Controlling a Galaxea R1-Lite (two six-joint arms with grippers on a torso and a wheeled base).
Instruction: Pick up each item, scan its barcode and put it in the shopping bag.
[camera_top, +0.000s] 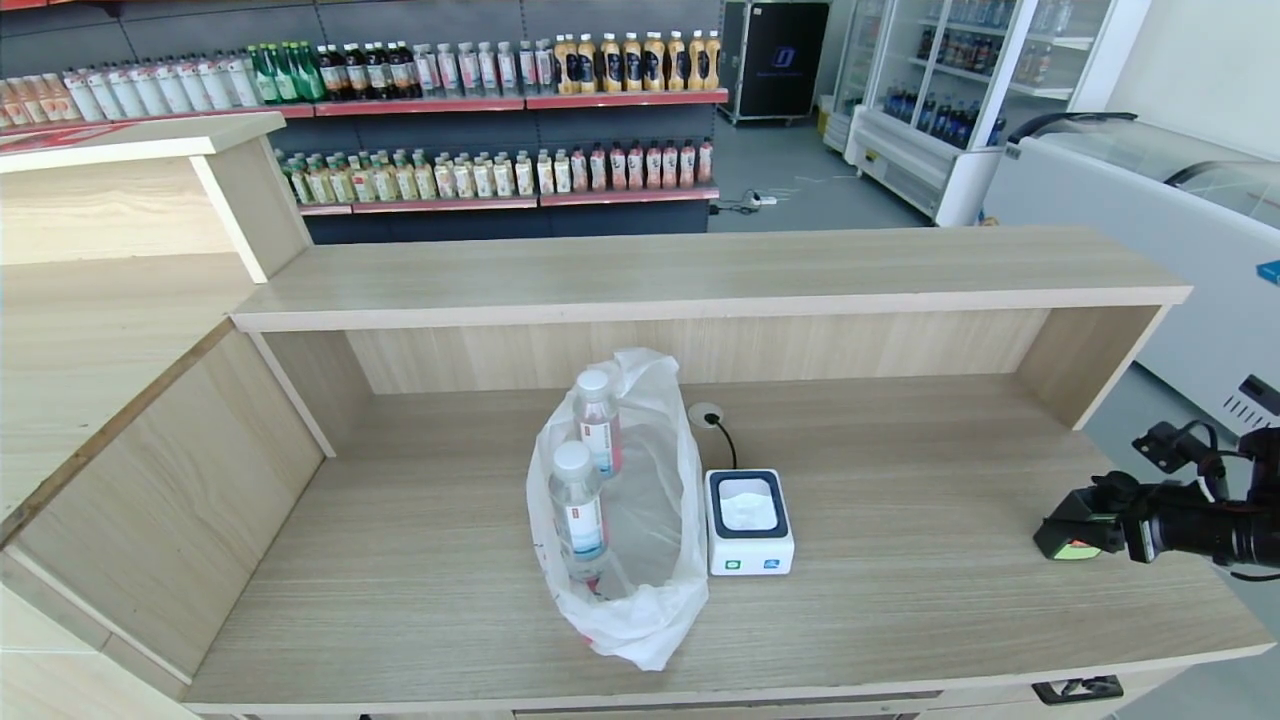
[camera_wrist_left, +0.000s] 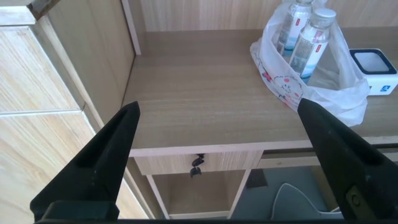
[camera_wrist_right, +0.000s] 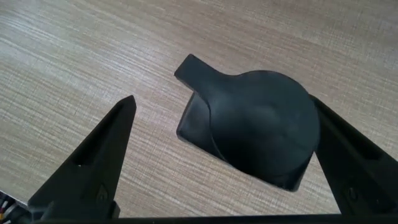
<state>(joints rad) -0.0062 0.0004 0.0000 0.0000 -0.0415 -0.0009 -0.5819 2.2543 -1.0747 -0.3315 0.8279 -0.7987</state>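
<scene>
- Our left gripper (camera_wrist_left: 217, 109) hangs with fingers apart, empty; our right gripper (camera_wrist_right: 221, 106) is spread over a dark rounded object (camera_wrist_right: 261, 127).
- Two bottles (camera_top: 580, 505) stand in the shopping bag (camera_top: 645, 610), beside the scanner (camera_top: 748, 522).
- We judge bagging largely done.

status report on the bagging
Left tool open, right tool open, both empty. Two clear plastic bottles standing in white plastic shopping bag. Black round object under right tool.
</scene>
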